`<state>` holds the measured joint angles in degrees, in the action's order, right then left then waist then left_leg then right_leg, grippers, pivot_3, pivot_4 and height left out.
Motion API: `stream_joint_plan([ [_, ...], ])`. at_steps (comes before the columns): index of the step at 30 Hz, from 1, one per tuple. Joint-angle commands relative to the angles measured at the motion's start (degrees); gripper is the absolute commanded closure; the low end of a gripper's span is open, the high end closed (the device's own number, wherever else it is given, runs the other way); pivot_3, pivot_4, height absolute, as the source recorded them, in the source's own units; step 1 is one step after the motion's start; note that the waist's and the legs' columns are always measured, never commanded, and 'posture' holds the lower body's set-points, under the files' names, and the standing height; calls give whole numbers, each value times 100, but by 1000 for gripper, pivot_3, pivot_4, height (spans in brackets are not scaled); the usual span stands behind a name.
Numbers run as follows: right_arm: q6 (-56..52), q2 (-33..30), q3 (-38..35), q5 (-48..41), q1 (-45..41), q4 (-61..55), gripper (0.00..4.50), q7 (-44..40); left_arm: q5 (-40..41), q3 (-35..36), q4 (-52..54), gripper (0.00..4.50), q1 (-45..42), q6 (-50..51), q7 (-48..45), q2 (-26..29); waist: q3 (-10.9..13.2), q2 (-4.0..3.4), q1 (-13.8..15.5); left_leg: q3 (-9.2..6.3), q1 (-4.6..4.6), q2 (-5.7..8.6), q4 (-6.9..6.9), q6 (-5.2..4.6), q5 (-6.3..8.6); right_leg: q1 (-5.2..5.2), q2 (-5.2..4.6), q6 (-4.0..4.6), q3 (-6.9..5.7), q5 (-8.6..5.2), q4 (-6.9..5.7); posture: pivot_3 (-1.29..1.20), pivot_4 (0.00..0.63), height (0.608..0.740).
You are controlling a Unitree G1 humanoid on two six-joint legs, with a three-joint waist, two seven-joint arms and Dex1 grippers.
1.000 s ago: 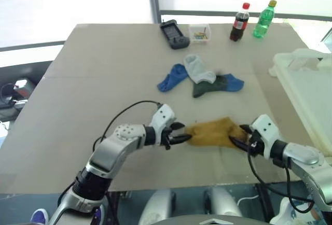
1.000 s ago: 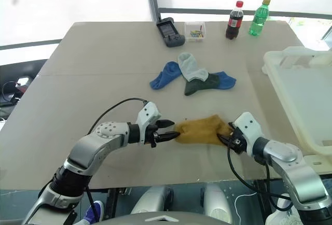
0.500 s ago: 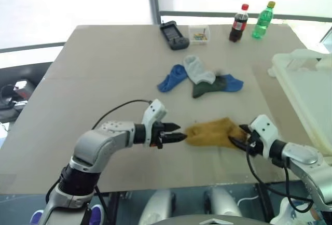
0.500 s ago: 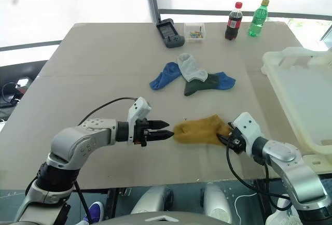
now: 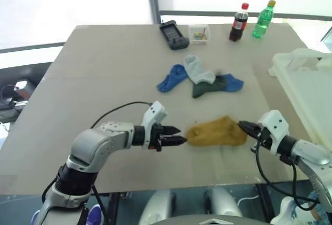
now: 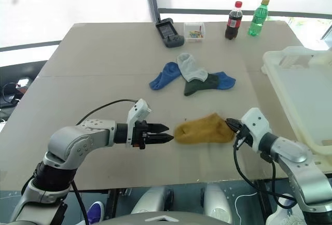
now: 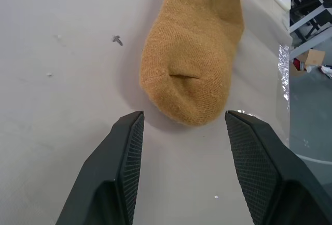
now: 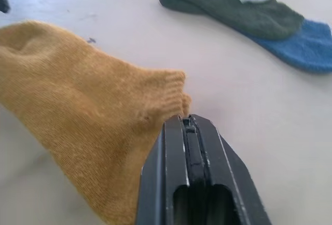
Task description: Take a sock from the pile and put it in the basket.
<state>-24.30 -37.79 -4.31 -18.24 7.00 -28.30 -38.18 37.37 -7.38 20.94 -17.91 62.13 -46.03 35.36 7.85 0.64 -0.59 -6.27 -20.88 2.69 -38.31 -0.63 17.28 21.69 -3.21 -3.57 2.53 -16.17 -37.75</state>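
Mustard sock lying near the front edge of the table, short and plump, ribbed cuff at its right end, rounded toe at its left. Long axis running left to right across the table, toe toward the left gripper, cuff toward the right gripper. Cuff end raised a little off the surface, toe end resting flat. Right fingers pressed together, just over the cuff's edge. Left fingers spread, just short of the toe, not touching it. Pile farther back near mid-table, well apart from the mustard sock: blue, pale grey, dark green, overlapping. Basket at the table's right edge, white, thick-rimmed. Beyond the pile, at the far edge, two bottles, a small clear box and a dark device.
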Motion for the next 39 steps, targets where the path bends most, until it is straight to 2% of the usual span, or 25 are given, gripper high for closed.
stream_joint_plan([
  [1,192,17,144,35,-78,-190,4454,-107,155,57,27,1878,-137,144,50,-64,1,0,0,0,0,0,0,0,0,0,-1,0,-1,0,0,0,150,740],
  [8,1068,-154,862,1100,-167,969,4454,-223,410,98,-159,1878,-331,756,317,-354,4,-1,-3,0,0,5,-1,0,0,0,6,0,-1,0,1,0,150,740],
  [15,1226,-31,869,1279,-165,1227,4454,-101,150,-271,-781,1878,-660,956,701,-805,2,4,11,0,10,4,-6,1,-1,-5,7,-1,-2,0,-4,0,150,740],
  [16,1203,-10,852,1275,-143,1203,4500,-72,164,-306,-870,2276,-710,1001,715,-899,-1,8,10,0,10,4,-7,1,-1,-5,7,-2,-2,1,-4,0,150,740],
  [17,1184,7,839,1277,-122,1174,4500,-46,140,-339,-995,2425,-765,1011,764,-1001,-1,7,6,0,11,5,-8,1,-1,-6,6,-2,-1,1,-6,0,150,740],
  [19,1125,50,811,1277,-87,1112,4500,20,110,-472,-1172,3199,-856,979,733,-1126,-1,8,4,0,12,5,-8,1,-1,-6,7,-2,-1,1,-7,0,150,740],
  [21,1079,73,801,1274,-60,1049,4500,63,141,-514,-1297,4173,-932,993,711,-1273,-1,8,5,-1,11,5,-8,2,-1,-5,7,-2,-2,1,-7,0,150,740],
  [22,1046,83,798,1270,-38,999,4500,82,172,-485,-1368,4421,-973,1029,730,-1375,-1,8,8,-1,10,5,-7,2,-1,-6,7,-1,-1,1,-6,0,150,740],
  [25,928,132,759,1228,36,830,4500,152,185,-290,-1583,4421,-1062,1059,843,-1632,-1,8,15,-1,8,8,-8,2,-2,-5,7,-1,-1,1,-5,0,150,740],
  [29,722,208,694,1195,95,611,4500,284,546,582,-1814,4421,-1199,1398,1054,-1923,0,8,11,-2,5,5,-7,2,-2,-4,5,-1,-1,0,-7,0,150,740],
  [33,528,304,664,1226,63,443,4500,458,1013,1305,-1676,4421,-1320,1833,1035,-1867,0,8,2,-5,4,3,-6,5,-3,-2,5,-1,-3,0,-7,0,150,740],
  [39,309,376,647,1176,-26,269,4500,544,1462,1431,-1416,4421,-1404,2199,872,-1713,1,8,1,-5,2,7,-6,6,-3,-2,6,-1,-3,0,-4,0,150,740],
])
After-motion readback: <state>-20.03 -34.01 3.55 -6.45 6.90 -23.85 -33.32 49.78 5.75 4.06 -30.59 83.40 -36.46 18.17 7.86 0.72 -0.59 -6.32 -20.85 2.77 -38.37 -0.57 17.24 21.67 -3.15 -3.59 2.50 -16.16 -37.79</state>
